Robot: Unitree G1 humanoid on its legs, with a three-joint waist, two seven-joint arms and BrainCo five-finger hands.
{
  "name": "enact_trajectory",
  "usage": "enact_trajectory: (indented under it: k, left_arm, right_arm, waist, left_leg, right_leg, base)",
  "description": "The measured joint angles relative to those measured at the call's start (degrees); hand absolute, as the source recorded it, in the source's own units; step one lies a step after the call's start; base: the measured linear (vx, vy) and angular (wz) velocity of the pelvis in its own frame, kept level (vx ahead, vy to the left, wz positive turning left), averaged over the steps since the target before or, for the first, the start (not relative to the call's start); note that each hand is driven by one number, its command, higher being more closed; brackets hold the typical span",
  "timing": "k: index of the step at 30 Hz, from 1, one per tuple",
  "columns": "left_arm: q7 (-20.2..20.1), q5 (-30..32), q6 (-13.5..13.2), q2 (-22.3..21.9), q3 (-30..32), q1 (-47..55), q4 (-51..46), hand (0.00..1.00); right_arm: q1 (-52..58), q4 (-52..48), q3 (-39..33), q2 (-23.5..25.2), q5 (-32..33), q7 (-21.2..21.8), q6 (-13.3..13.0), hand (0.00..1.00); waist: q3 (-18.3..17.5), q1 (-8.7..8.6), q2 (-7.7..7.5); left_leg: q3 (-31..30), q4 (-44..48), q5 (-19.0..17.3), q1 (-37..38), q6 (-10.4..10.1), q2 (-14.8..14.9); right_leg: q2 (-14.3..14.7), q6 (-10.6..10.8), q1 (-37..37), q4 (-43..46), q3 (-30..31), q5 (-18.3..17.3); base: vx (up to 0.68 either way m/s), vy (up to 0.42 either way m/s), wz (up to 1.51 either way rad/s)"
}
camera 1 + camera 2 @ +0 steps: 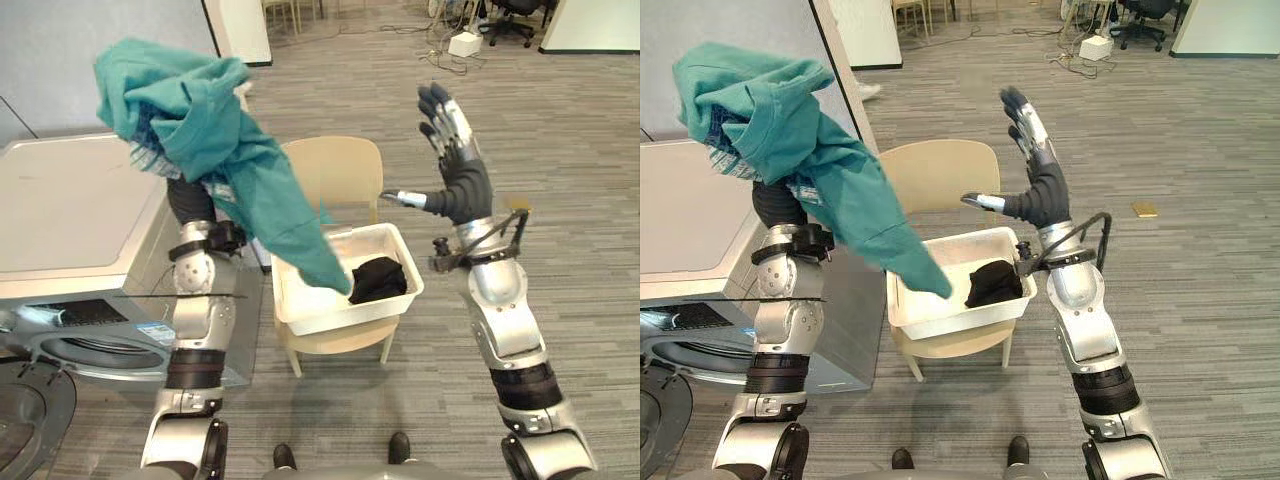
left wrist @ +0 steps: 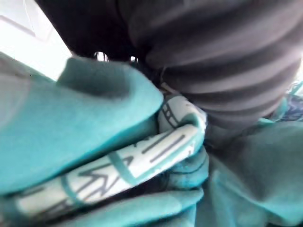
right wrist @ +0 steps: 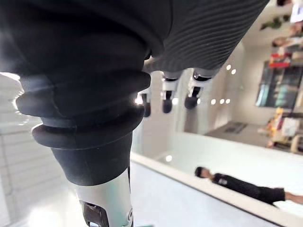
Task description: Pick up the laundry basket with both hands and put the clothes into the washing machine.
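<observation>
**The shirt is clear for swinging to the washer**

Left eye view: the left arm is raised high with a teal shirt point(image 1: 200, 120) draped over its top. The shirt's tail hangs down over the left rim of the basket point(image 1: 330, 318), and its end is in the air well above the inside. The basket sits on a chair point(image 1: 335, 170), out to the seat's front edge, with a black garment point(image 1: 378, 278) near its right wall. The washer point(image 1: 70, 210) stands left of the chair, with its door point(image 1: 25, 425) swung open low down. The right hand point(image 1: 458, 182) is up above the basket's right side, fingers straight and spread, holding nothing.

Right eye view: the tail's end shows just left of the black garment. I judge no higher lift is needed, as the tail is clear above the rim and should not tug the basket toward the seat's edge.

Left wrist view: the left hand point(image 2: 213, 56) shows as its ribbed cover, buried among teal folds and patterned cloth point(image 2: 142, 156). It grips the shirt, though a slow move seems wise.

Right wrist view: straight fingertips point(image 3: 166, 106) with nothing between them confirm the free hand. It could gather the tail before the swing.
</observation>
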Motion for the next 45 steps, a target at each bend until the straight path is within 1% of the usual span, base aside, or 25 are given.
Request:
enact_trajectory:
  k: [7, 10, 12, 13, 15, 16, 17, 18, 20, 21, 23, 24, 27, 30, 31, 32, 33, 34, 37, 38, 40, 42, 43, 44, 45]
  left_arm:
    - [0.23, -0.53, -0.8, -0.04, 7.68, 3.57, -0.11, 1.0]
    - [0.22, -0.8, -1.37, -0.06, 11.28, 5.69, -0.72, 1.0]
    - [0.21, -1.13, -1.61, -0.29, 12.89, 8.33, -2.28, 1.0]
    - [0.12, -1.17, -1.63, -1.48, 12.87, 10.03, -4.21, 1.0]
    - [0.59, -1.41, -1.79, -3.7, 12.88, 11.58, -6.44, 1.0]
    - [1.67, -1.38, -2.08, -5.2, 12.95, 12.82, -7.75, 1.0]
    - [2.95, -1.41, -2.64, -5.67, 13.89, 14.54, -8.01, 1.0]
    - [3.35, -1.4, -2.72, -5.65, 14.32, 15.48, -8.1, 1.0]
    - [3.58, -1.32, -2.75, -5.62, 14.84, 19.03, -9.79, 1.0]
    - [3.28, -0.98, -2.56, -5.63, 15.06, 21.51, -12.88, 1.0]
    - [1.52, 0.5, -2.54, -5.18, 16.11, 24.64, -18.2, 1.0]
    - [0.59, 2.16, -2.59, -4.66, 17.75, 25.86, -20.87, 1.0]
    - [-0.07, 3.6, -2.62, -4.08, 20.51, 27.47, -24.37, 1.0]
    - [-0.24, 4.35, -2.63, -4.1, 20.4, 27.74, -25.86, 1.0]
    - [-0.26, 4.35, -2.63, -4.34, 20.3, 27.83, -26.57, 1.0]
    - [-0.08, 4.35, -2.68, -4.83, 20.22, 28.21, -26.83, 1.0]
    - [0.07, 4.32, -2.72, -5.24, 20.33, 28.78, -26.83, 1.0]
    - [0.92, 4.35, -2.72, -5.98, 20.21, 29.58, -26.6, 1.0]
    - [1.44, 4.46, -2.65, -6.13, 19.6, 30.91, -25.82, 1.0]
    - [1.5, 4.54, -2.5, -6.69, 19.45, 31.34, -24.8, 1.0]
    - [1.57, 4.96, -2.37, -7.74, 19.27, 31.3, -24.76, 1.0]
    - [1.56, 6.55, -2.38, -8.07, 17.52, 31.16, -24.75, 1.0]
    - [1.48, 6.57, -2.37, -8.66, 16.22, 30.7, -24.75, 1.0]
    - [1.45, 6.49, -2.44, -9.34, 14.98, 29.76, -24.58, 1.0]
    - [1.44, 6.45, -2.59, -10.11, 12.51, 27.4, -23.27, 1.0]
  right_arm:
    - [6.24, 9.81, -8.52, -0.02, -4.14, -1.19, 2.19, 0.0]
    - [8.01, 15.59, -14.52, -0.02, -8.54, -2.39, 3.78, 0.0]
    - [9.74, 22.38, -22.69, -0.26, -11.54, -4.4, 4.8, 0.0]
    - [11.07, 29.94, -30.28, -1.49, -12.19, -6.16, 5.68, 0.0]
    - [12.85, 40.81, -38.68, -4.84, -12.28, -9.3, 9.4, 0.0]
    - [14.74, 49.08, -43.37, -8.19, -12.51, -10.84, 11.86, 0.0]
    - [16.14, 56.44, -45.98, -10.2, -13.31, -10.85, 13.52, 0.0]
    - [16.39, 59.94, -46.89, -10.51, -13.82, -10.8, 13.65, 0.0]
    - [18.36, 67.67, -48.32, -10.05, -15.37, -8.52, 13.81, 0.0]
    - [20.63, 69.24, -49.35, -8.14, -16.9, -6.54, 13.68, 0.0]
    - [25.95, 69.56, -49.35, -3.84, -20.21, -1.36, 13.43, 0.0]
    - [30.95, 70.0, -49.35, 0.1, -23.54, 2.18, 13.56, 0.0]
    - [38.83, 70.34, -49.39, 6.79, -27.5, 5.5, 13.81, 0.0]
    - [41.61, 69.96, -47.44, 10.44, -27.3, 6.55, 14.03, 0.0]
    - [41.8, 69.0, -44.03, 11.45, -27.15, 6.56, 13.93, 0.0]
    - [41.22, 68.09, -39.46, 12.42, -26.67, 6.65, 13.77, 0.0]
    - [40.66, 67.75, -36.55, 12.9, -26.61, 6.79, 13.49, 0.0]
    - [38.78, 67.01, -28.06, 14.96, -26.79, 7.06, 13.05, 0.0]
    - [38.01, 66.46, -19.45, 14.09, -28.17, 7.69, 11.75, 0.0]
    - [38.03, 66.46, -15.31, 12.8, -29.92, 7.72, 11.04, 0.0]
    - [38.16, 66.48, -12.54, 11.96, -31.6, 7.88, 11.04, 0.0]
    - [38.37, 66.4, -10.85, 11.54, -33.32, 8.13, 10.96, 0.0]
    - [38.47, 66.46, -10.79, 11.26, -34.08, 8.2, 10.96, 0.0]
    - [38.69, 66.4, -11.88, 11.21, -34.2, 8.15, 10.8, 0.0]
    - [38.98, 66.19, -13.46, 10.51, -34.22, 8.05, 10.94, 0.0]
  waist:
    - [-1.89, -0.01, 2.83]
    - [-1.98, 0.3, 2.95]
    - [-1.82, 0.6, 2.79]
    - [-1.68, 0.69, 2.5]
    - [-1.58, 1.0, 2.64]
    - [-0.74, 1.89, 2.92]
    - [0.18, 3.14, 2.83]
    - [0.46, 3.31, 2.58]
    - [1.11, 3.9, 0.69]
    - [1.35, 4.91, 0.29]
    - [1.33, 4.72, 0.25]
    - [1.4, 4.42, -0.29]
    - [2.02, 4.18, -0.76]
    - [2.51, 4.4, -2.03]
    - [2.8, 3.97, -1.67]
    - [3.96, 3.32, -2.65]
    - [4.38, 3.37, -2.49]
    - [4.46, 3.35, -4.26]
    - [4.34, 3.23, -5.89]
    - [4.47, 2.95, -6.06]
    - [4.49, 3.0, -6.0]
    - [4.65, 3.1, -6.03]
    - [5.44, 2.97, -5.11]
    - [5.46, 2.73, -6.48]
    - [6.58, 2.48, -5.09]
  left_leg:
    - [-0.1, 0.0, 0.0, 0.01, 0.0, 0.02]
    - [-0.39, 0.01, 0.0, -0.06, 0.0, 0.03]
    - [-2.42, 0.55, 0.01, -1.5, 0.05, 0.0]
    - [-5.94, 2.46, -0.11, -3.76, 0.24, -0.08]
    - [-12.13, 4.53, 0.12, -6.95, 0.54, -0.49]
    - [-15.02, 5.13, 0.44, -8.27, 0.95, -0.63]
    - [-15.83, 6.33, -1.19, -8.58, 3.28, -0.71]
    - [-15.79, 7.17, -2.1, -8.56, 4.07, -0.71]
    - [-15.86, 9.3, -5.06, -7.98, 3.7, -0.69]
    - [-18.18, 14.63, -5.34, -9.17, 3.86, -0.86]
    - [-22.91, 18.8, -8.73, -10.92, 0.68, -1.67]
    - [-24.17, 21.56, -10.29, -12.44, 0.97, -2.01]
    - [-23.66, 26.78, -13.98, -14.97, 1.57, -1.86]
    - [-21.08, 30.12, -15.09, -16.66, 2.26, -1.92]
    - [-19.59, 32.09, -15.78, -18.1, 2.88, -2.32]
    - [-19.53, 33.06, -16.56, -18.25, 3.67, -4.16]
    - [-19.52, 33.05, -16.7, -18.21, 3.92, -4.82]
    - [-19.45, 32.52, -16.66, -17.96, 4.15, -5.87]
    - [-19.55, 30.25, -16.01, -17.52, 5.04, -7.08]
    - [-19.93, 28.41, -15.9, -17.41, 5.06, -8.21]
    - [-19.94, 26.04, -15.64, -17.29, 4.72, -9.08]
    - [-21.15, 23.23, -12.94, -17.48, 4.55, -10.56]
    - [-19.34, 22.88, -12.93, -17.98, 5.15, -9.95]
    - [-14.09, 23.76, -13.16, -18.44, 6.76, -7.82]
    - [-1.52, 27.77, -14.08, -19.79, 8.6, -1.64]
  right_leg:
    - [0.04, 0.03, 0.04, 0.15, -0.02, -0.03]
    - [0.04, 0.11, 0.19, 0.16, -0.4, -0.09]
    - [-0.07, 0.69, 1.0, 0.24, -2.71, -0.81]
    - [-0.37, 0.79, 1.6, 0.95, -5.92, -1.85]
    - [-0.9, 0.51, 1.52, 3.69, -11.28, -4.29]
    - [-1.92, 0.5, 1.02, 7.14, -14.24, -6.47]
    - [-2.39, 0.91, 1.1, 10.91, -16.03, -8.83]
    - [-3.04, 1.01, 0.9, 12.64, -16.74, -9.78]
    - [-5.58, 0.75, 1.08, 16.58, -17.15, -13.15]
    - [-6.2, 0.9, 0.64, 18.79, -16.44, -14.35]
    - [-6.7, 1.62, 0.02, 22.75, -16.24, -16.06]
    - [-7.62, 1.97, 0.17, 24.36, -17.37, -16.68]
    - [-8.02, 2.56, 2.92, 23.81, -20.46, -16.35]
    - [-9.97, 3.66, 4.14, 23.92, -22.58, -15.87]
    - [-11.43, 4.18, 4.1, 25.31, -23.12, -15.93]
    - [-12.52, 2.29, 3.41, 27.62, -20.58, -17.37]
    - [-12.27, 0.2, 2.19, 28.4, -16.51, -18.35]
    - [-8.71, -0.76, -0.49, 29.48, -3.8, -20.45]
    - [-4.39, 1.3, -0.91, 28.99, 0.42, -21.89]
    - [-1.38, -0.01, -0.76, 27.65, 3.62, -23.81]
    - [-0.63, -0.77, -0.79, 27.26, 5.28, -24.24]
    - [-0.5, -1.7, -0.47, 27.82, 4.18, -25.05]
    - [-1.83, -1.58, 0.27, 28.49, -0.06, -24.96]
    - [-2.95, -1.58, 0.88, 28.58, -3.02, -24.9]
    - [-3.76, -1.6, 2.24, 28.78, -7.64, -24.9]
  base:
    - [0.0, 0.0, 0.0]
    - [0.0, 0.002, 0.04]
    - [-0.02, 0.0, 0.59]
    - [-0.03, -0.002, 1.41]
    - [-0.01, -0.002, 1.6]
    - [-0.01, 0.008, 1.37]
    - [-0.01, 0.002, 1.09]
    - [0.0, -0.01, 0.72]
    - [0.05, -0.044, 0.25]
    - [0.1, -0.074, -0.12]
    - [0.09, -0.033, 0.07]
    - [0.06, 0.019, 0.3]
    - [0.02, 0.07, 0.39]
    - [-0.01, 0.122, 0.42]
    - [-0.03, 0.2, 0.44]
    - [-0.04, 0.216, 0.4]
    - [-0.06, 0.237, 0.31]
    - [-0.06, 0.154, 0.22]
    - [-0.04, 0.048, 0.34]
    - [-0.02, -0.047, 0.6]
    - [-0.01, -0.081, 0.69]
    - [-0.03, -0.103, 0.95]
    - [-0.03, -0.071, 1.29]
    - [0.0, -0.043, 1.78]
    - [0.02, -0.017, 1.63]
